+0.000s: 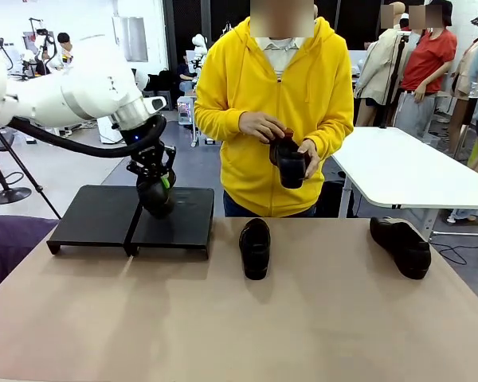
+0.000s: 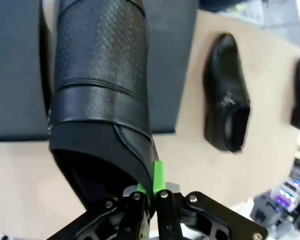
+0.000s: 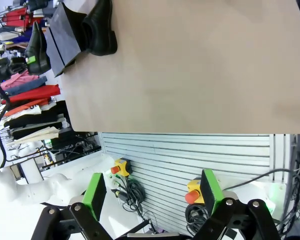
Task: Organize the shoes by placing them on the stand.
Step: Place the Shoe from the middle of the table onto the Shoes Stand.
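Left wrist view is showing the left gripper [image 2: 151, 194] with its fingers pressed together on the back rim of the held shoe [image 2: 97, 75]. One green pad [image 2: 159, 174] is lying against the outside of the heel collar. The shoe is hanging away from the fingers with its toe pointing down toward the stand [image 2: 15, 75]. Its glossy upper is showing a perforated band across the vamp. No lettering on the leather is coming through clearly enough to read.

In the front view the same shoe is dangling toe-down over the stand's right panel, just beside the seam between the two panels. Whether the toe is touching the panel cannot be told. The middle shoe [image 1: 255, 247] is lying on the table [image 1: 223, 326] just right of the stand, toe away from the robot. The far-right shoe [image 1: 401, 246] is resting well apart from it near the table's right edge. Across the table a person in a yellow hoodie [image 1: 223, 87] is holding the fourth shoe [image 1: 290, 164] in both hands [image 1: 260, 126] at waist height.

In the right wrist view the right gripper [image 3: 152, 194] is standing with its fingers spread wide and nothing between them, off the table's near edge and well away from every shoe.
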`<state>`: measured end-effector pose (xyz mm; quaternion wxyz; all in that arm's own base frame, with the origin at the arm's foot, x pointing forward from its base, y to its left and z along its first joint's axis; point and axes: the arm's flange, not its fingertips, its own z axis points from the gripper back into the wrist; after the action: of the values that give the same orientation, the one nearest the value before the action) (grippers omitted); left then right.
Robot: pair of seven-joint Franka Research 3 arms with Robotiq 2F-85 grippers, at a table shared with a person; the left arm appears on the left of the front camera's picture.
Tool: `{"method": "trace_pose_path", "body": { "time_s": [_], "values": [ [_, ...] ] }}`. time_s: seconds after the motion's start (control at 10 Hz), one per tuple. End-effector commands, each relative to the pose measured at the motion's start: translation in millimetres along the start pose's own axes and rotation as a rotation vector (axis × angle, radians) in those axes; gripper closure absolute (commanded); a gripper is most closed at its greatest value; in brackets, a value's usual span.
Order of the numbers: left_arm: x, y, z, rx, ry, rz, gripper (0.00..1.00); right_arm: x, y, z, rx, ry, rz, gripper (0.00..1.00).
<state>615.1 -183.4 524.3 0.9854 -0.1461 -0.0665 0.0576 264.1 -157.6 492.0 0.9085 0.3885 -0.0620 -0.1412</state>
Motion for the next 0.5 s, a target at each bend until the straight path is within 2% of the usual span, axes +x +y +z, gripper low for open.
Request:
{"method": "trace_pose_path", "body": {
  "time_s": [0.0,0.1,0.3,0.4],
  "values": [
    [8.5,22.1,1.8,0.038,0.091,0.074,1.00,-1.1,-1.4,3.0,-0.016,0.007,0.016,0.00],
    [0.0,0.0,0.0,0.000,0.000,0.000,1.00,-1.1,-1.4,3.0,-0.016,0.007,0.016,0.00],
    [0.0,0.0,0.0,0.000,0.000,0.000,1.00,-1.1,-1.4,3.0,-0.016,0.007,0.016,0.00],
    [7.5,10.5,-12.8,0.024,0.026,0.020,1.00,-1.1,-1.4,3.0,-0.016,0.007,0.016,0.00]
  ]
}}
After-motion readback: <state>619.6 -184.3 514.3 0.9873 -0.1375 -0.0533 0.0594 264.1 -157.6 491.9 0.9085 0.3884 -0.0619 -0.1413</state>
